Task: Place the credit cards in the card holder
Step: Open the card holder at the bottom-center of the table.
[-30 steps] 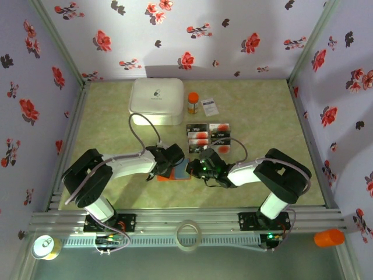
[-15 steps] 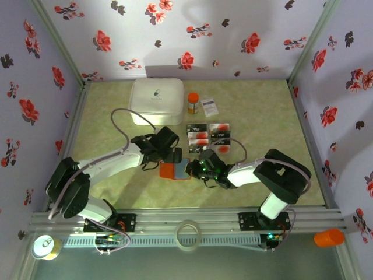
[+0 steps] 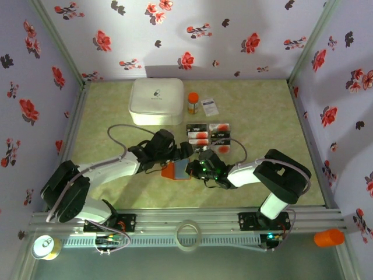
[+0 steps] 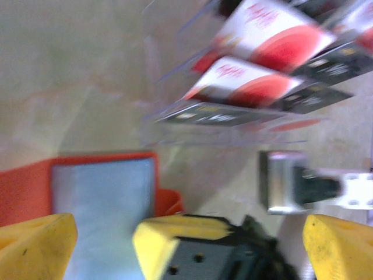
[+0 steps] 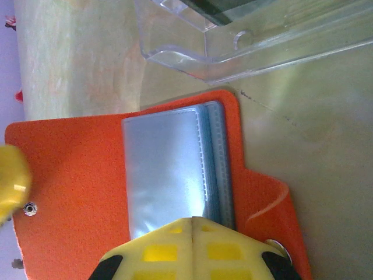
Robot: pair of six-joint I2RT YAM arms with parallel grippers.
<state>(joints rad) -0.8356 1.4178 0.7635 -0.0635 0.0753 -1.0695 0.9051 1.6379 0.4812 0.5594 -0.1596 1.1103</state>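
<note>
We find the small orange-red folding card holder (image 3: 169, 171) lying open mid-table, pale blue sleeves up. At its 3 o'clock the right gripper (image 5: 192, 230) has its jaws pressed together, tips over the sleeves. At its 12 o'clock the left gripper (image 3: 178, 155) hovers, jaws spread wide. The dark and red-blotched white credit cards (image 3: 208, 135) sit in a clear plastic tray (image 5: 233, 46) at the holder's 1 o'clock.

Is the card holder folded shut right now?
No, the card holder lies spread open, its light blue inside facing up.

Eight credit cards (image 3: 199, 136), one card holder (image 3: 168, 171), one white box (image 3: 155, 100)
</note>
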